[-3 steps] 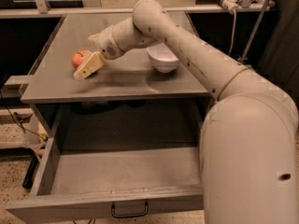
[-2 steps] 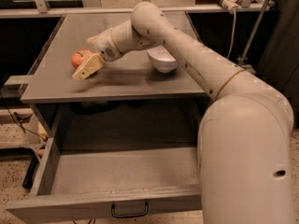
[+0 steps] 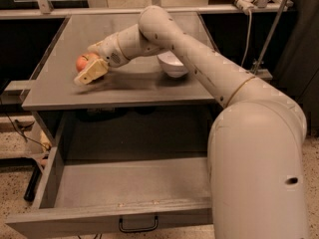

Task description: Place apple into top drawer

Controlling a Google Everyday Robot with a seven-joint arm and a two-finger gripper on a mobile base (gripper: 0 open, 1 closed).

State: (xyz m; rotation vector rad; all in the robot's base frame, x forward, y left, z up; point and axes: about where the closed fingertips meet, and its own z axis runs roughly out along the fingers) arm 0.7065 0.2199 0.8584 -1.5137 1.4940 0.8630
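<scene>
The red-orange apple (image 3: pixel 82 62) is at the left of the grey tabletop (image 3: pixel 149 86). My gripper (image 3: pixel 89 63) reaches in from the right and is starting to close around the apple, with one tan finger (image 3: pixel 91 72) in front of it, low over the tabletop. The top drawer (image 3: pixel 60 222) is pulled open below the table, its inside bare, with a dark loop handle (image 3: pixel 138 226) on its front panel. My arm (image 3: pixel 209 78) stretches across the table from the lower right.
A white bowl (image 3: pixel 172 66) stands on the tabletop right of the apple, partly behind my arm. A white cable and stand (image 3: pixel 259 29) are at the back right. The floor and cables (image 3: pixel 20 128) show at left.
Almost nothing differs. The gripper stays at the apple at the left of the tabletop, with only a slight shift of the arm.
</scene>
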